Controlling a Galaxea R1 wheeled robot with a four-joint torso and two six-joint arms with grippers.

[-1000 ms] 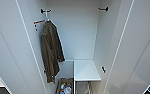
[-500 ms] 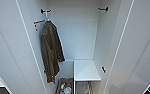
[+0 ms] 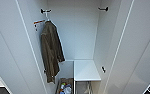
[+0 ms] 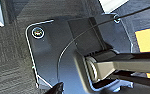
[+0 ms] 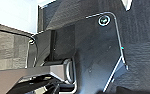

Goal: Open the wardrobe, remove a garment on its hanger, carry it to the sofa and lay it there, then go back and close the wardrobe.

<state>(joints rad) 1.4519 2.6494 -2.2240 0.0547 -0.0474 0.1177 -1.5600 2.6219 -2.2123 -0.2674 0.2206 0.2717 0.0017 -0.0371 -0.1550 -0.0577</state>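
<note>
I cannot tell how either gripper stands: my two wrist cameras look past my own dark plates and jointed bars down onto grey carpet, and the fingers are not clear enough to say whether they are open or closed. Nothing I can make out is held in either one.

Further out, from my head camera, the wardrobe stands open in front of me, both white doors swung wide to the sides. Inside, near the left wall, an olive-brown jacket hangs from a white hanger, which is hooked on a short dark bracket. A matching bracket on the right wall carries nothing. Lower down on the right is a white shelf, and below on the left an open bin holds small coloured items I cannot identify.

I see no maroon jacket with white sleeves inside this wardrobe; the only garment hanging here is the olive-brown one. I also see no blue sofa from where I stand. So I judge the door-closing step is what remains here.

The doors should be light, stiff and smooth, swinging easily on their hinges. A small dark fitting shows on the wardrobe's right inner wall. I would push on the door's flat face near its free edge, where least force is needed.
</note>
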